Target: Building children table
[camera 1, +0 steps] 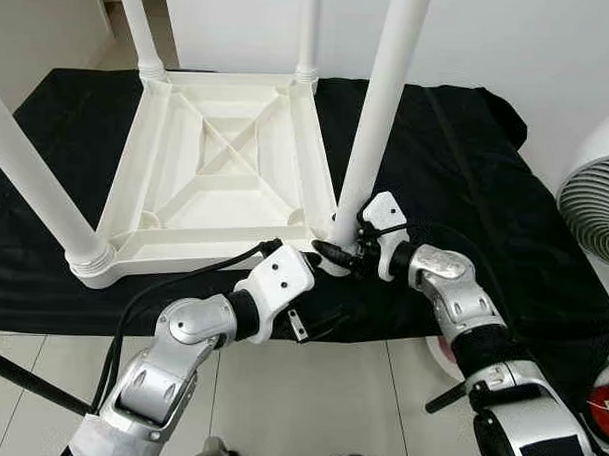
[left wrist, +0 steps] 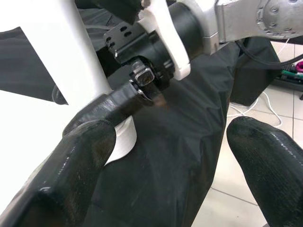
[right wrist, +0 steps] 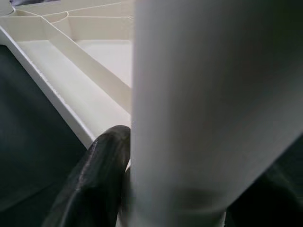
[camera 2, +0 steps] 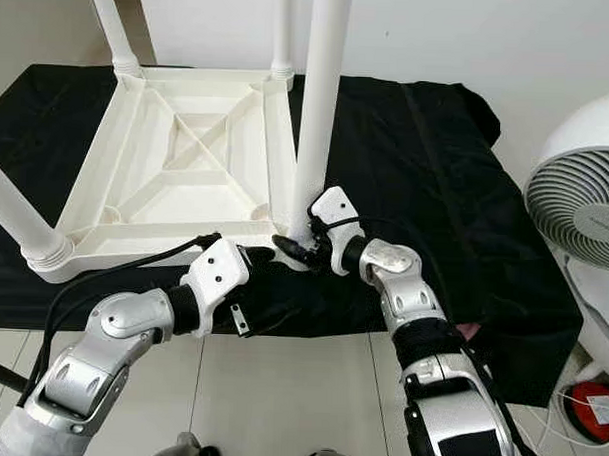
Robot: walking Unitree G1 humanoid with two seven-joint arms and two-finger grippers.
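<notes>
- Left arm: comes in from lower left of head view, silver forearm angled up-right, white wrist block near frame centre-bottom.
- Left gripper (camera 1: 318,259): at lower centre, fingers spread apart; in left wrist view one black finger (left wrist: 71,175) lower left, the other lower right, wide gap between.
- Right arm: enters from lower right, elbow bent, forearm pointing left toward frame centre.
- Right gripper (camera 1: 339,251): centre of head view, just right of left gripper, tips nearly meeting it; closed around a white post; one black finger (right wrist: 94,179) pressed against it in right wrist view.
</notes>
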